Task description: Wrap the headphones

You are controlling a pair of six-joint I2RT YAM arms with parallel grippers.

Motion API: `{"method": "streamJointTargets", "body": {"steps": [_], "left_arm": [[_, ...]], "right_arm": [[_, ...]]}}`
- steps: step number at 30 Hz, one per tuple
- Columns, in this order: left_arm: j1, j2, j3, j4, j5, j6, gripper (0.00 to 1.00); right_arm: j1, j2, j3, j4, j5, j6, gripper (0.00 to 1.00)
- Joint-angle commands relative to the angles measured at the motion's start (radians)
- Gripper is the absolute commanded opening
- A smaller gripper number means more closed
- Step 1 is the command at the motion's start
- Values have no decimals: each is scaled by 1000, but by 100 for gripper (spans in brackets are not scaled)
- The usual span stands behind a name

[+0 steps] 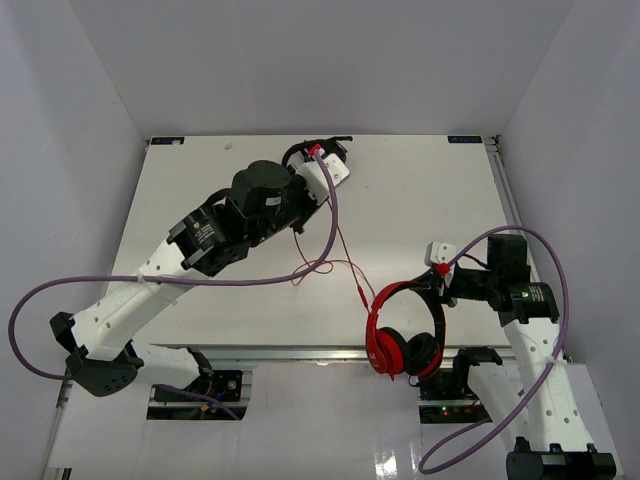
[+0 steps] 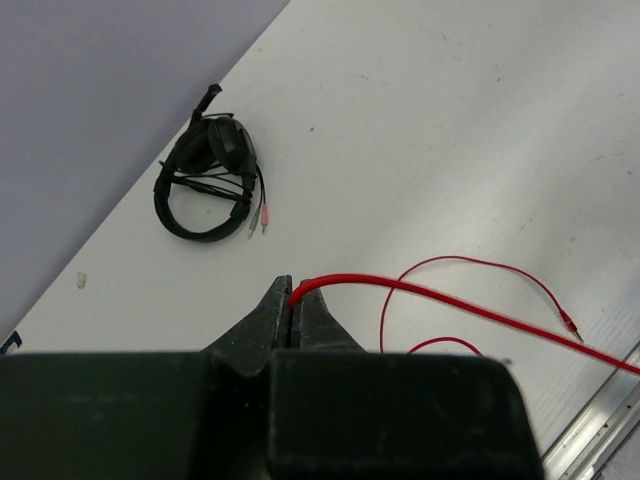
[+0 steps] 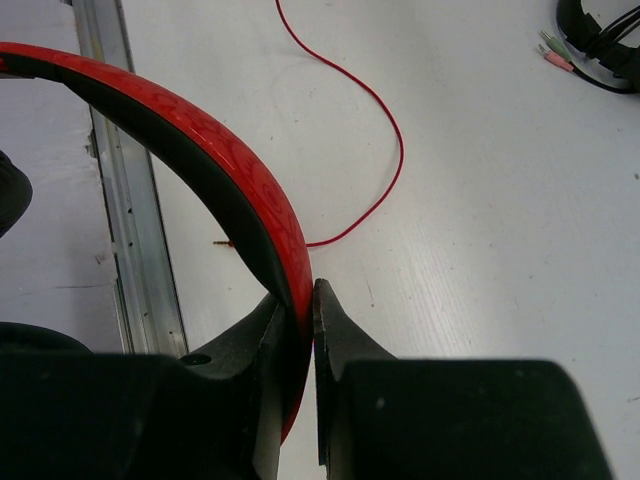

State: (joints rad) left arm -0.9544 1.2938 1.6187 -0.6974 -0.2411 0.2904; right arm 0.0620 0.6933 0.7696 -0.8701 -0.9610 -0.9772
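Note:
The red headphones (image 1: pixel 403 330) hang over the table's near edge at the right, ear pads down. My right gripper (image 1: pixel 438 274) is shut on the red, black-lined headband (image 3: pixel 250 190). The thin red cable (image 1: pixel 340 250) runs from the headphones up and left across the table. My left gripper (image 1: pixel 318 155) is shut on the cable (image 2: pixel 420 292), lifted at the far middle of the table. The cable's slack loops on the table (image 2: pixel 470 265), with its plug (image 2: pixel 570 324) lying flat.
Black headphones with a bundled cable (image 1: pixel 303 158) lie at the far middle, right beside my left gripper; they also show in the left wrist view (image 2: pixel 208 178). The metal rail of the near table edge (image 3: pixel 135 250) runs under the headband. White walls enclose the table.

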Motion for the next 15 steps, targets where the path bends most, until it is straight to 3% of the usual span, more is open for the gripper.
{"method": "streamJointTargets", "body": {"steps": [1, 9, 15], "left_arm": [[59, -49, -38, 50, 91, -28, 0], [138, -33, -112, 71, 181, -73, 0], [207, -104, -310, 129, 225, -118, 0]], "right_arm": [[6, -8, 29, -38, -92, -6, 8], [6, -12, 27, -70, -126, -14, 8], [5, 1, 80, -44, -199, 112, 8]]}}
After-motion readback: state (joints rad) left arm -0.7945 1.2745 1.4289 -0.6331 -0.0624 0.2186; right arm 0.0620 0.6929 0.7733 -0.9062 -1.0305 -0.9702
